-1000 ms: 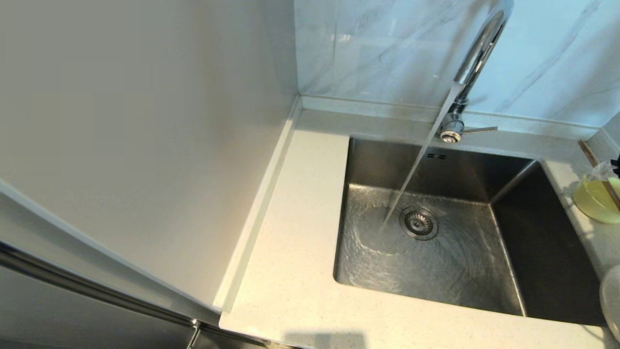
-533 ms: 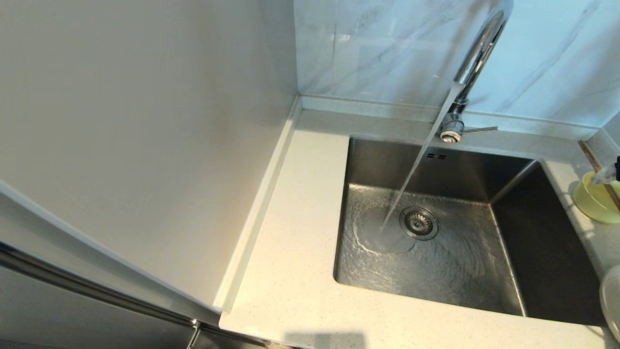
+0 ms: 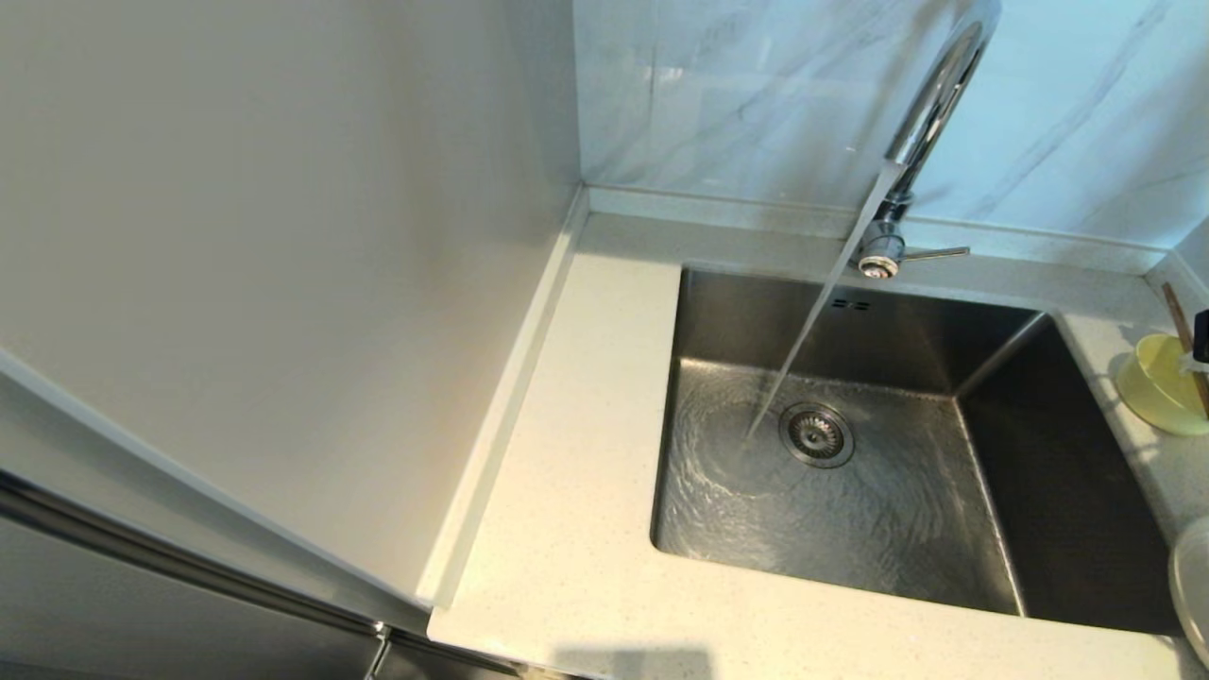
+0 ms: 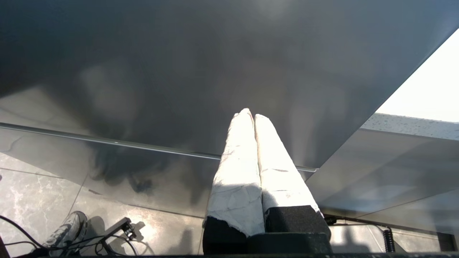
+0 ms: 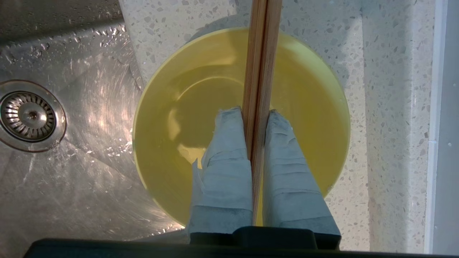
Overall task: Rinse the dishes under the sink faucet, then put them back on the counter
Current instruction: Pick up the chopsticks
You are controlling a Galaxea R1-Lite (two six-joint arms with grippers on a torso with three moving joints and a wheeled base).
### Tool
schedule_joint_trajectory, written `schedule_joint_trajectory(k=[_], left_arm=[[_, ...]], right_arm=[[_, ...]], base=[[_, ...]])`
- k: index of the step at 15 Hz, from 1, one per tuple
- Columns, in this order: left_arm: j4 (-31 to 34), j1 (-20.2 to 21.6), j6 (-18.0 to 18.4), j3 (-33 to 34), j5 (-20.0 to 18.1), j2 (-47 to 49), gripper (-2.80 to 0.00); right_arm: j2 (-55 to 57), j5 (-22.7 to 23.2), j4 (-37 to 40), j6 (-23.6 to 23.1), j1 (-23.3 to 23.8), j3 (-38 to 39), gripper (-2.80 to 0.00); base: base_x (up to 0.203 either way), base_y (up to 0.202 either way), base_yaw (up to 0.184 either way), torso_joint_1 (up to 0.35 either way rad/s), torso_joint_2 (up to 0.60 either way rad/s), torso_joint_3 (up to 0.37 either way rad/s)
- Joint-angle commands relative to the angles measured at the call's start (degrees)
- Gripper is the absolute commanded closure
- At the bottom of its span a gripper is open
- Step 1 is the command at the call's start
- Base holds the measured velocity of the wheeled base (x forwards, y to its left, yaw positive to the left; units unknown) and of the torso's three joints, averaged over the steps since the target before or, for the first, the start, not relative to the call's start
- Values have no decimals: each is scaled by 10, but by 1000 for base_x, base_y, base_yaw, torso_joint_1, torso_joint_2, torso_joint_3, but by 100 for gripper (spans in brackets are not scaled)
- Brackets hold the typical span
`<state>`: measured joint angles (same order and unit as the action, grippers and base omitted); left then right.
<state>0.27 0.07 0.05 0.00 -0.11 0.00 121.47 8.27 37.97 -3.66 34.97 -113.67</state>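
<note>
The chopsticks (image 5: 261, 64) are pinched between the two taped fingers (image 5: 222, 168) of the right gripper (image 5: 256, 114), directly over the pale-yellow bowl (image 5: 304, 107). In the head view the bowl (image 3: 1154, 389) is seen at the right edge of the frame, resting on the speckled worktop (image 3: 576, 529) just beside the right rim of the sink (image 3: 1058, 491), with the chopsticks (image 3: 1183, 332) slanting up from it; whether the sticks touch the bowl cannot be told. A cream-white plate (image 3: 1192, 586) is cut off by the lower right corner of the frame, also on the worktop. Water is seen running from the chrome faucet (image 3: 930, 113) at the upper right in a slanted stream, landing just left of the round drain (image 3: 816, 434) and rippling across the basin floor. The left gripper (image 4: 252, 116) is held low, away from the sink, facing a dark glossy panel (image 4: 179, 71), its white-wrapped fingers pressed together on nothing.
</note>
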Motion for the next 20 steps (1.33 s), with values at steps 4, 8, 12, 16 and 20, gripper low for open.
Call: schedule_joint_trajectory(k=[4, 8, 12, 16, 20], left_arm=[[0, 0, 0, 0, 0, 0, 0], [0, 0, 0, 0, 0, 0, 0], [0, 0, 0, 0, -1, 0, 0], [0, 0, 0, 0, 0, 0, 0], [0, 0, 0, 0, -1, 0, 0]], right_arm=[[-8, 3, 4, 1, 2, 1, 0], [-50, 21, 10, 6, 11, 6, 0], [-133, 85, 93, 2, 11, 14, 0], [-235, 164, 223, -78, 9, 90, 0], [-321, 212, 246, -223, -2, 266, 0]], base=[[0, 0, 0, 0, 0, 0], [0, 0, 0, 0, 0, 0], [0, 0, 0, 0, 0, 0], [0, 0, 0, 0, 0, 0], [0, 0, 0, 0, 0, 0]])
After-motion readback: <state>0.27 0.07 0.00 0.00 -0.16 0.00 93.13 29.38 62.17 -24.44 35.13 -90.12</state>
